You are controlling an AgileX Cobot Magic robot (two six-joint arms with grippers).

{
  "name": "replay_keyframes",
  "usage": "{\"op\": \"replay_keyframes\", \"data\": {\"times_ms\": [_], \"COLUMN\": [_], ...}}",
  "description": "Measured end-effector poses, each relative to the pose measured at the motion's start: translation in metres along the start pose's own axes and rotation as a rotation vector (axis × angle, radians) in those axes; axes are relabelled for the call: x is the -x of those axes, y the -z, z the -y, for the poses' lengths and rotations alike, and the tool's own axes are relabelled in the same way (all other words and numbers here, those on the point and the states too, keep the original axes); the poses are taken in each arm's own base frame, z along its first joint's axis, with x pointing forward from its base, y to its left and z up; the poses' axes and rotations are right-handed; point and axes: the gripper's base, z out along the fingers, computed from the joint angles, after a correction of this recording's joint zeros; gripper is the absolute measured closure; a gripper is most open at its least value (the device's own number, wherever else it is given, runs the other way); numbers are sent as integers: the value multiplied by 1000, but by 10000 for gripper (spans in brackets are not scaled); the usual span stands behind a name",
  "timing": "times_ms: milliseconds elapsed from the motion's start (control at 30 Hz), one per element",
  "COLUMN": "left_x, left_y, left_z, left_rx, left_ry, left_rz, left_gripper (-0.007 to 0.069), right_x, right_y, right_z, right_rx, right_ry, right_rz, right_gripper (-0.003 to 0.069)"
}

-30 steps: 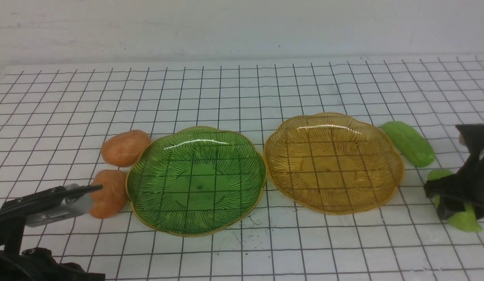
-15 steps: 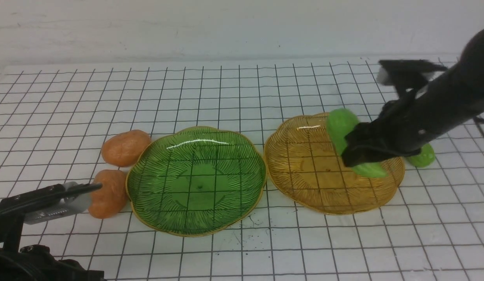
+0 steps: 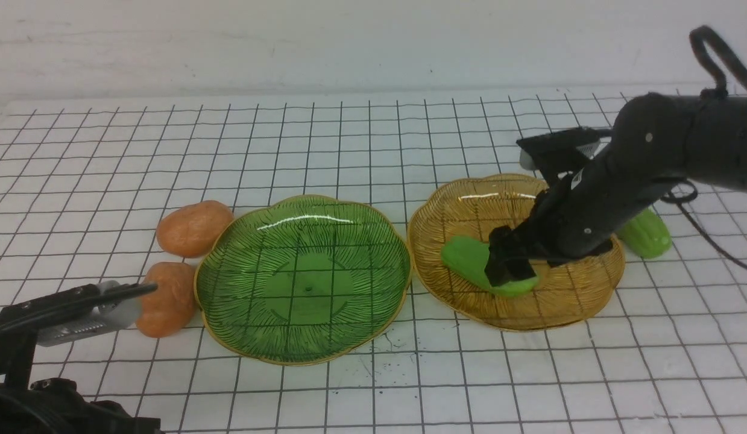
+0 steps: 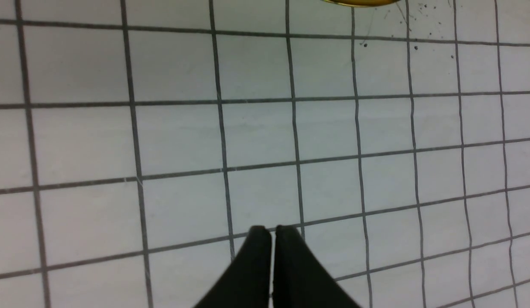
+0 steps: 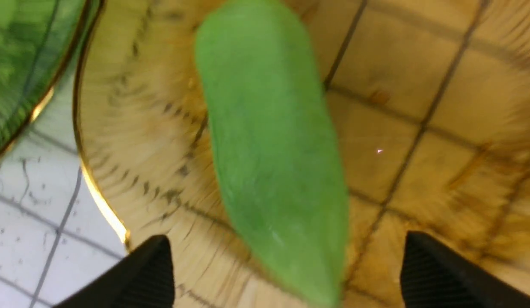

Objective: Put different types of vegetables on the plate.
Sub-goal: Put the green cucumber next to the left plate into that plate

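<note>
Green ridged gourd (image 3: 469,259) lies loose in the amber plate (image 3: 590,289), between the wide-spread jaws of the right hand (image 3: 507,265), released so the vegetable rests there. Left hand (image 3: 147,290), clenched on nothing, hovers over bare table, the nearer orange potato (image 3: 168,298) likely its next pick.

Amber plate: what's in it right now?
One light-green gourd lies in the amber plate. The right tool hangs open over it, covering the gourd's right end and part of the plate's floor in the front view.
</note>
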Motion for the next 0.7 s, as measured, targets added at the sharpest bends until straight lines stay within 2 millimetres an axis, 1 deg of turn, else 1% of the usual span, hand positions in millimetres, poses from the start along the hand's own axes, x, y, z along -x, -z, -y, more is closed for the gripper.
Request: {"op": "replay_keyframes", "data": {"times_ms": [33, 67, 133, 167, 200, 233, 267, 333, 367, 433, 467, 500, 600, 700], "left_x": [0, 0, 0, 0, 0, 0, 0, 0, 0, 0, 0, 0, 0, 0], "left_y": [0, 0, 0, 0, 0, 0, 0, 0, 0, 0, 0, 0, 0, 0], "left_z": [0, 0, 0, 0, 0, 0, 0, 0, 0, 0, 0, 0, 0, 0], "left_rx": [0, 0, 0, 0, 0, 0, 0, 0, 0, 0, 0, 1, 1, 1], "left_ry": [0, 0, 0, 0, 0, 0, 0, 0, 0, 0, 0, -1, 0, 0], "left_rz": [0, 0, 0, 0, 0, 0, 0, 0, 0, 0, 0, 0, 0, 0], "left_gripper": [631, 631, 631, 631, 631, 631, 631, 629, 628, 628, 628, 624, 612, 596], "right_x": [2, 11, 21, 22, 30, 31, 33, 33, 29, 22, 21, 15, 5, -3], "right_y": [2, 13, 26, 28, 39, 42, 47, 50, 47, 36, 35, 23, 2, -15], "right_z": [1, 5, 15, 16, 30, 35, 51, 74, 88, 110, 111, 125, 144, 157], "right_rx": [-9, -66, -153, -162, -241, -267, -316, -369, -389, -400, -398, -392, -377, -370], "right_ry": [5, 36, 55, 49, 26, 22, -28, -97, -142, -209, -217, -264, -326, -357], "right_rz": [1, 0, 10, 9, 31, 37, 50, 54, 42, 6, 2, -30, -83, -109], "right_gripper": [-20, -29, -32, -32, -27, -24, -16, -3, 4, 11, 11, 13, 17, 17]}}
